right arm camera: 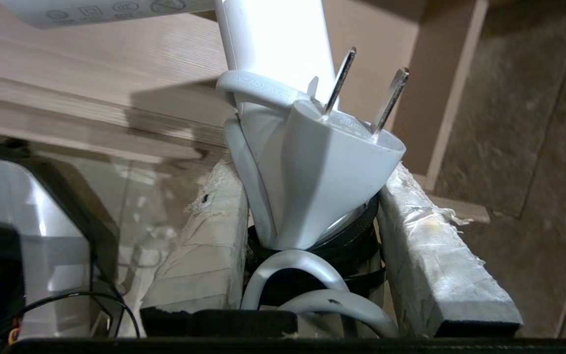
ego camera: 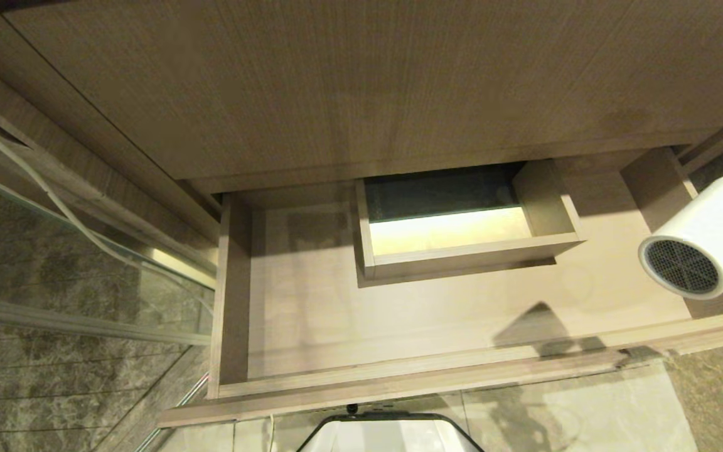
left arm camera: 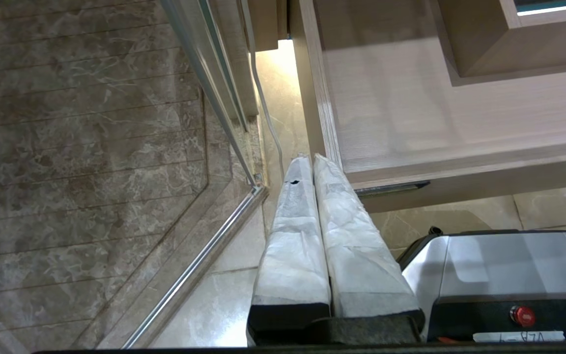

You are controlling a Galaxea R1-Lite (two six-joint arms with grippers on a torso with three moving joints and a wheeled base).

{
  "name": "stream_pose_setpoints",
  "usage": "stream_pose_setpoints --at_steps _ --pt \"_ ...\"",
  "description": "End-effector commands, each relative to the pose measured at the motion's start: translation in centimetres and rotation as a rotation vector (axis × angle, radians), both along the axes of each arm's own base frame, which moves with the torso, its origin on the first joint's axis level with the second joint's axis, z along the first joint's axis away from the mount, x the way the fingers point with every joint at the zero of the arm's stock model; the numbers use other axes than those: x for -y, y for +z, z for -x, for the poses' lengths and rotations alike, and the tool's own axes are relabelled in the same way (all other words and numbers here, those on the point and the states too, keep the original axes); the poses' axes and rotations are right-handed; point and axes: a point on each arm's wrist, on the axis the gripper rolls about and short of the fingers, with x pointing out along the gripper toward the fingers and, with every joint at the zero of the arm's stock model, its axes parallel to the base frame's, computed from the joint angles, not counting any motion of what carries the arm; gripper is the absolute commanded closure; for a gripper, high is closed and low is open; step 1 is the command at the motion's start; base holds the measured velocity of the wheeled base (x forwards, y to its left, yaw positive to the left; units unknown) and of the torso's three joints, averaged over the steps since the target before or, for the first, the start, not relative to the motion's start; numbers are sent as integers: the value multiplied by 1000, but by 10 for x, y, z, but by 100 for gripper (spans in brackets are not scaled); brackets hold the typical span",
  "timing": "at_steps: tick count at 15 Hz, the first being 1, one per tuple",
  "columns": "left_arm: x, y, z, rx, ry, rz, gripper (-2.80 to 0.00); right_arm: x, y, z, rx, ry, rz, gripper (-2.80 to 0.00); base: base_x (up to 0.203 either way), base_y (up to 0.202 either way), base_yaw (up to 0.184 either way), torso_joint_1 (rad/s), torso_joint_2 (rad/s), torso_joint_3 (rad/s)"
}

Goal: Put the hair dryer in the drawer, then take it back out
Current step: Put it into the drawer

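Hair dryer: the hair dryer (ego camera: 703, 235) hangs at about 3 o'clock in the head view, over the right end of the open drawer (ego camera: 399, 301) and clear of its floor, its dark round grille toward the front rail.

Long axis: the barrel runs from the grille at about 8 o'clock up to 2 o'clock, slanting across the drawer's right side wall; the handle drops out of sight past the picture's edge.

Right pincer: the right pincer (right arm camera: 312, 231) grips the hair dryer at the handle's lower end, its two padded fingers (right arm camera: 440, 255) either side of the bundled cord and the white plug (right arm camera: 327, 172), whose prongs stick up.

Left pincer: the left pincer (left arm camera: 312, 196) is closed on nothing, its pads pressed together, parked low by the drawer's left front corner, beside the glass partition (left arm camera: 214, 98).

Nearer arm: only the right one carries the load; the left is well apart from it.

Key relation: the bare drawer floor lies at about 9 o'clock from the dryer, in front of the boxed cutout (ego camera: 462, 245).

Next move, as a judgement: the dryer probably must travel inward and down while staying in front of that box.
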Motion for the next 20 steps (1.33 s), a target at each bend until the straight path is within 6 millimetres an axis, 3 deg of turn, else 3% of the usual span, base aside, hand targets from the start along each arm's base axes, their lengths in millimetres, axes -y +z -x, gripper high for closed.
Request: stream_pose_setpoints --at_steps 1,3,7,11,15,19,20 --pt "0 0 0 -1 0 0 0 4 -2 -10 -39 -19 -6 0 0 0 0 34 32 40" --pt "0 0 0 -1 0 0 0 4 -2 -10 -41 -24 -5 0 0 0 0 12 16 40" --pt "0 0 0 -1 0 0 0 27 -15 -40 -164 -190 -23 0 0 0 0 28 2 35" --pt "0 -1 0 -2 0 0 0 65 -44 -101 -283 -270 -63 0 0 0 0 0 0 0" --pt "0 0 0 -1 0 0 0 95 -73 -153 -284 -291 -65 0 0 0 0 0 0 0" --pt "0 0 0 -1 0 1 0 101 -69 -162 -241 -297 -52 0 0 0 0 0 0 0" --pt "0 0 0 -1 0 0 0 107 -66 -174 -218 -299 -45 0 0 0 0 0 0 0"
